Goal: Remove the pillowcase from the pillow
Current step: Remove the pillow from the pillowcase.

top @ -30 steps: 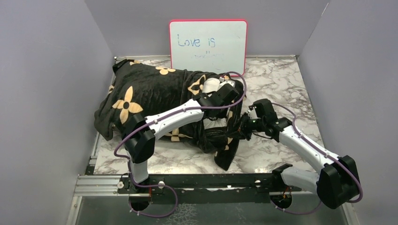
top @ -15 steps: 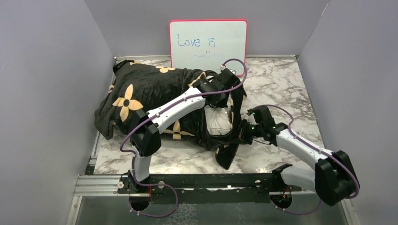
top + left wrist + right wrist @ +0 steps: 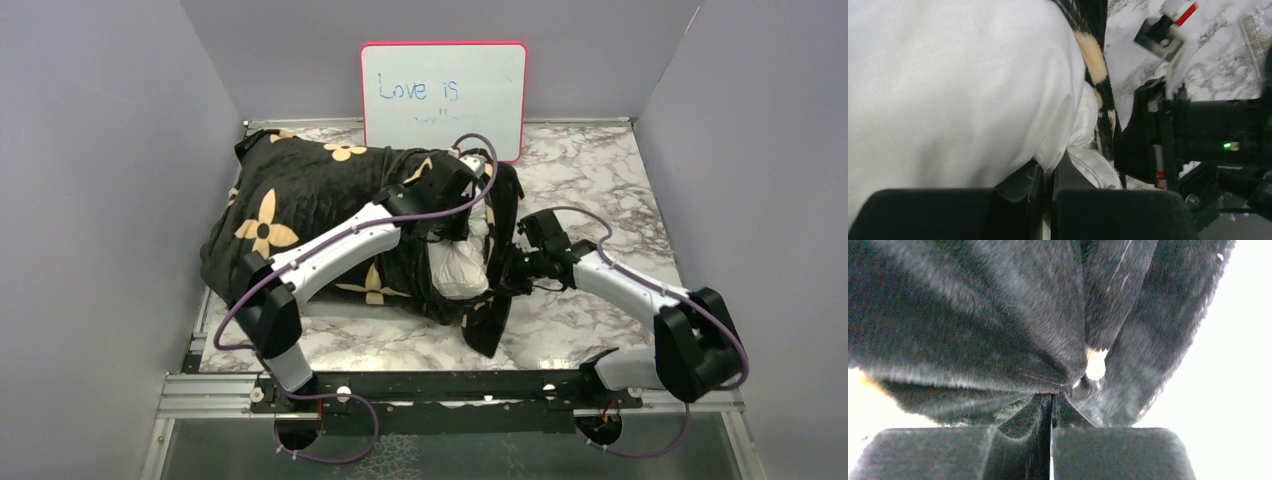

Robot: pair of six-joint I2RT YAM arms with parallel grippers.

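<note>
The whiteboard [image 3: 443, 98] reads "Love is" in blue handwriting; a fainter line beneath is illegible

Both arms share one build: the left arm [image 3: 345, 240] and the right arm [image 3: 620, 287] have glossy white link shells set between bulky matte black joint housings [image 3: 268, 318]. A thin purple cable [image 3: 228, 303] runs along each arm in loose loops. They are mounted on a black rail [image 3: 450, 385] fronted by a silver aluminium extrusion [image 3: 210, 397]. A small green light [image 3: 523, 257] glows on the right wrist. The fingers [image 3: 1118, 452] are blocky black plastic, narrowing to tapered, textured tips
</note>
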